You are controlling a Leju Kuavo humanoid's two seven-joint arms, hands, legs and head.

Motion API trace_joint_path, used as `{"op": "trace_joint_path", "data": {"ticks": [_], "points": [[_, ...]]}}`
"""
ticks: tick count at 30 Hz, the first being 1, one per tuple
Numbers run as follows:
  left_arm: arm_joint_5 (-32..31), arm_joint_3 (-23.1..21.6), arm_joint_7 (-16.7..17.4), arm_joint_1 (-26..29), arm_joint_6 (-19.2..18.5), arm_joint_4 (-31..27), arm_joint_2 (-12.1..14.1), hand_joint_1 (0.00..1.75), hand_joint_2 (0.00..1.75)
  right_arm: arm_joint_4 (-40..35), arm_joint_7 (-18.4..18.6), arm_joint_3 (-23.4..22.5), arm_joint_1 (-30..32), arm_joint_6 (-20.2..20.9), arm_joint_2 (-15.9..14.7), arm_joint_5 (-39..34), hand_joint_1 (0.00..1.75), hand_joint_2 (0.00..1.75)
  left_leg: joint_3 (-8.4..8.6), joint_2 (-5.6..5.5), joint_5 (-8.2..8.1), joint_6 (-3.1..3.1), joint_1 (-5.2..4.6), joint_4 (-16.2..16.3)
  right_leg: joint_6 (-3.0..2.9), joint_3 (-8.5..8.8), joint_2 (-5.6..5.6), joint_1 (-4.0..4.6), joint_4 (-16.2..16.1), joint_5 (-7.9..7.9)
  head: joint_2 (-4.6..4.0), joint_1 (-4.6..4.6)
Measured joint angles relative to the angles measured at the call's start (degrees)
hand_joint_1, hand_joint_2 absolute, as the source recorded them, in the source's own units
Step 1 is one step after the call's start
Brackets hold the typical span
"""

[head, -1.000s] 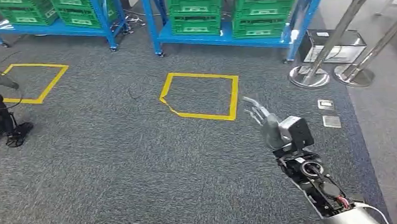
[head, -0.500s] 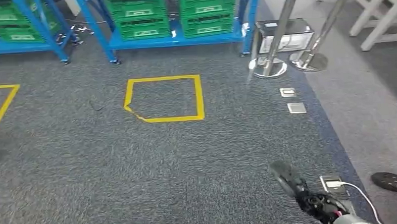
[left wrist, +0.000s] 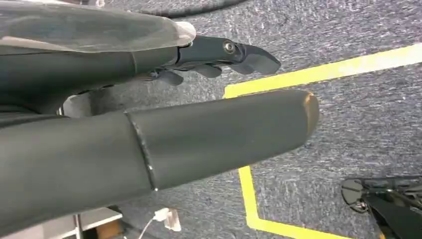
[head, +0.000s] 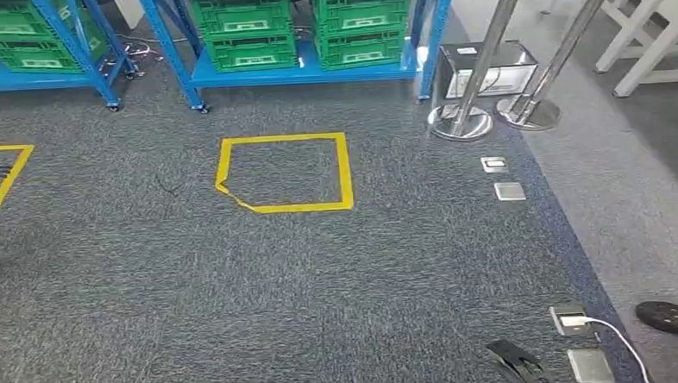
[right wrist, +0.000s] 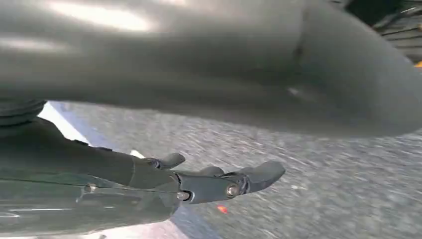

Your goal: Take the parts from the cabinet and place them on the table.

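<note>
1. At 12 o'clock, blue cabinet (head: 300, 68) holds green crates (head: 244, 27); parts unseen, well apart.
2. Left hand (left wrist: 164, 134), right hand (right wrist: 199, 184): fingers extended, empty.
3. Risk: white cable (head: 618, 345) at 5 o'clock could snag feet.

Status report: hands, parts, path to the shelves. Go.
Left hand open, holding nothing. Right hand open, holding nothing. No parts picked; green crates sit on the blue rack ahead. Carpet with a yellow taped square lies between.
</note>
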Motion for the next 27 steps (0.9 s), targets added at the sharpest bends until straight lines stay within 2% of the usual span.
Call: {"op": "trace_joint_path", "data": {"ticks": [1,2,3,4,5,6,7,8,9,10,11,13,14,15,16,17,19,20,21,22,23,25,27], "points": [[0.0,0.0,0.0,0.0,0.0,0.0,-0.1,0.0,0.0,0.3,0.1,0.0,0.0,0.0,0.0,0.0,0.0,0.0,0.55,0.01,-0.36,-0.23,0.06,0.0,0.01,1.0,-0.09,-0.18,-2.7,2.26,0.0,0.2],[0.0,0.0,0.0,0.0,0.0,0.0,-0.2,0.0,0.0,0.5,0.2,0.0,0.0,0.1,0.0,0.1,0.0,0.0,1.14,0.07,-0.77,-0.42,0.14,0.0,0.02,3.12,-0.22,-0.31,-7.1,5.05,0.0,0.24],[0.0,0.0,0.0,0.0,0.0,0.0,-0.2,0.0,0.0,0.8,0.2,0.0,0.0,0.1,0.0,0.1,0.0,0.0,1.88,0.12,-1.23,-0.72,0.25,0.0,0.0,5.95,-0.6,-0.39,-13.0,8.1,0.0,0.37],[0.0,0.0,0.0,0.0,0.0,0.0,-0.2,0.0,0.0,1.0,0.2,0.0,0.0,0.2,0.0,0.1,0.0,0.0,2.37,0.22,-1.72,-1.08,0.27,0.0,-0.01,7.93,-1.08,-0.44,-17.5,9.36,0.0,0.57],[0.0,0.0,0.0,-0.1,0.0,0.0,-0.2,0.0,0.0,1.3,0.2,0.0,-0.1,0.2,0.1,0.1,0.0,0.0,2.53,0.2,-2.2,-1.57,-0.07,0.2,-0.27,8.52,-1.09,0.11,-18.1,8.12,0.0,0.64],[0.0,0.0,0.0,-0.2,0.0,0.0,-0.2,0.0,0.0,1.6,0.2,0.0,-0.3,0.3,0.1,0.1,0.0,0.0,2.64,0.22,-2.35,-1.84,-0.05,0.1,-0.98,8.56,-0.85,0.08,-18.0,8.0,0.0,0.42],[0.0,0.0,0.0,-0.2,0.0,0.0,-0.2,0.0,0.0,1.7,0.2,0.0,-0.3,0.3,0.1,0.1,0.0,0.0,2.87,0.24,-2.53,-2.13,-0.02,-0.1,-1.37,8.6,-0.75,0.15,-18.0,7.73,0.0,-0.24],[0.1,0.0,0.0,-0.3,0.0,0.0,-0.2,0.0,0.0,1.8,0.3,0.0,-0.2,0.3,0.1,0.1,0.0,0.0,3.12,0.31,-2.59,-2.41,0.14,-0.5,-1.75,8.65,-0.62,0.44,-18.1,7.5,0.0,-0.5],[0.1,0.0,0.0,-0.4,0.0,0.0,-0.2,0.0,0.0,2.0,0.4,0.0,-0.2,0.3,0.1,0.1,0.0,0.0,3.72,0.37,-2.97,-2.91,0.16,-0.6,-2.19,9.5,-0.4,0.23,-18.8,7.49,0.0,-0.48],[0.1,0.0,0.0,-0.3,0.0,0.0,-0.2,0.0,0.0,2.0,0.4,0.0,-0.1,0.3,0.1,0.1,0.0,0.0,3.62,0.2,-3.33,-3.19,0.41,0.6,-2.55,10.26,-0.36,0.01,-19.3,7.52,0.0,-0.44],[0.1,0.0,0.0,-0.4,0.1,0.0,-0.2,0.0,0.0,2.1,0.4,0.0,-0.3,0.4,0.1,0.1,0.0,0.0,1.45,0.09,-4.91,-3.41,0.3,4.4,-2.96,10.6,-0.4,-0.05,-19.4,7.26,0.0,-0.94],[0.1,0.0,0.0,-0.4,0.2,0.0,-0.2,0.0,0.0,2.3,0.4,0.0,-0.4,0.4,0.2,0.1,0.0,0.0,-5.1,0.01,-8.75,-3.75,0.39,15.3,-3.28,11.24,-0.39,-0.05,-19.4,6.97,0.0,-1.31],[0.2,0.0,0.0,-0.3,0.2,0.0,-0.2,0.0,0.0,2.5,0.4,0.0,-0.4,0.5,0.2,0.1,0.0,0.0,-8.13,0.01,-9.41,-3.88,0.4,19.4,-3.33,11.54,-0.3,-0.06,-19.4,6.67,0.0,-1.38],[0.2,0.0,-0.1,-0.2,0.2,0.0,-0.2,0.0,0.0,2.6,0.5,0.0,-0.4,0.5,0.2,0.1,0.0,0.0,-9.85,0.01,-8.74,-3.89,0.47,20.7,-3.28,11.88,-0.11,-0.08,-19.4,6.39,0.0,-1.6],[0.2,0.0,-0.1,-0.1,0.2,0.0,-0.2,0.0,0.0,2.6,0.5,0.0,-0.3,0.5,0.3,0.1,0.0,0.0,-10.08,0.01,-6.66,-3.82,0.54,19.1,-3.22,12.29,0.14,-0.12,-19.4,6.09,0.0,-1.64],[0.2,0.0,-0.2,0.1,0.2,0.0,-0.2,0.0,0.0,2.7,0.7,0.0,-0.3,0.8,0.3,0.1,0.0,0.0,-8.96,0.0,-3.43,-3.7,0.56,14.9,-3.1,12.78,0.37,-0.17,-19.4,5.75,0.0,-1.66],[0.2,0.0,-0.3,0.1,0.2,0.0,-0.1,0.0,0.0,2.8,1.0,0.0,-0.3,1.0,0.4,0.1,0.0,0.0,-4.81,-0.09,2.76,-3.24,0.56,3.8,-2.61,13.51,0.69,-0.24,-19.4,5.06,0.0,-1.88],[0.2,0.0,-0.4,0.0,0.3,0.0,-0.1,0.0,0.0,2.9,1.0,0.0,-0.4,1.0,0.4,0.1,0.0,0.0,-4.1,-0.29,2.83,-3.02,0.29,1.7,-2.22,13.6,0.76,0.14,-19.3,4.54,0.0,-2.1],[0.2,0.0,-0.5,-0.2,0.3,0.0,-0.1,0.0,0.0,2.9,1.1,0.0,-0.5,1.1,0.4,0.1,0.0,0.0,-4.18,-0.26,2.79,-2.77,0.27,1.7,-1.91,13.65,0.93,0.23,-19.3,4.23,0.0,-2.07],[0.2,0.0,-0.6,-0.2,0.3,0.0,-0.2,0.0,0.0,3.0,1.1,0.0,-0.5,1.1,0.4,0.1,0.0,0.0,-4.16,-0.28,3.08,-2.96,0.63,1.5,-2.35,13.62,0.78,0.54,-19.0,3.73,0.0,-1.81],[0.2,0.0,-0.7,-0.2,0.3,0.0,-0.3,0.0,0.0,3.1,1.1,0.0,-0.4,1.1,0.4,0.1,0.0,0.0,-4.13,-0.29,2.87,-3.11,0.51,1.6,-3.64,13.7,0.78,0.39,-19.0,3.82,0.0,-1.55],[0.2,0.0,-0.7,-0.2,0.3,0.0,-0.3,0.0,0.0,3.1,1.1,0.0,-0.4,1.1,0.5,0.1,0.0,0.0,-4.21,-0.31,2.8,-3.01,0.28,1.6,-3.58,13.78,0.79,0.3,-19.2,3.96,0.0,-1.27],[0.2,0.0,-0.6,-0.2,0.2,0.0,-0.3,0.0,0.0,3.1,1.1,0.0,-0.4,1.1,0.5,0.1,0.0,0.0,-4.22,-0.33,2.59,-2.6,0.13,1.6,-3.57,13.94,0.78,0.24,-19.5,3.97,0.0,-0.85]]}}
